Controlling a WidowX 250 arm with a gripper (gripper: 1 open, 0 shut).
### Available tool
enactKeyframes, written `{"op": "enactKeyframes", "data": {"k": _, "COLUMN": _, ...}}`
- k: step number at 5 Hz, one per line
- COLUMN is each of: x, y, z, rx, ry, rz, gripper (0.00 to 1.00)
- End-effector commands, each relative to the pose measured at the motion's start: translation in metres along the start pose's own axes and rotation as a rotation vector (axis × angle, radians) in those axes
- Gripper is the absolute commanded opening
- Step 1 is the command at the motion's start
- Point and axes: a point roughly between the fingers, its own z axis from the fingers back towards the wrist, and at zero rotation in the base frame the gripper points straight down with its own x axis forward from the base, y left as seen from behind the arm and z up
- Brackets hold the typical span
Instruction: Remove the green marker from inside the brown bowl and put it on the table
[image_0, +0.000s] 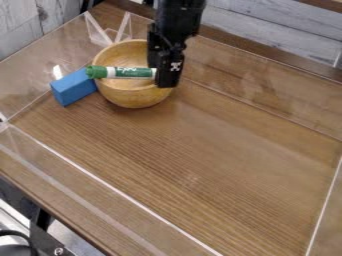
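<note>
table (201, 150): wood-grain top, clear walls round the edges. brown bowl (131, 95) sits under and left of the jaws, its right rim directly below them. gripper (166, 66) points straight down, jaws spread wide, gripping nothing. blue block (72, 88) well left of the jaws, beside the bowl. green marker (123, 71) lies across the bowl, right end at the jaws; contact unclear.

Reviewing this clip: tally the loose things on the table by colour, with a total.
Green and white: 1, the green marker lying across the brown bowl.
Tan: 1, the brown bowl.
Blue: 1, the blue block beside the bowl.
Total: 3
</note>
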Motion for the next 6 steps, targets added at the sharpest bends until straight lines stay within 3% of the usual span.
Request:
{"op": "enactKeyframes", "data": {"k": 1, "x": -0.002, "y": 0.016, "z": 0.017, "rx": 0.062, "ry": -0.043, "rz": -0.020, "gripper": 1.00}}
{"op": "enactKeyframes", "data": {"k": 6, "x": -0.016, "y": 0.053, "z": -0.006, "rx": 0.077, "ry": -0.064, "rz": -0.034, "gripper": 1.00}}
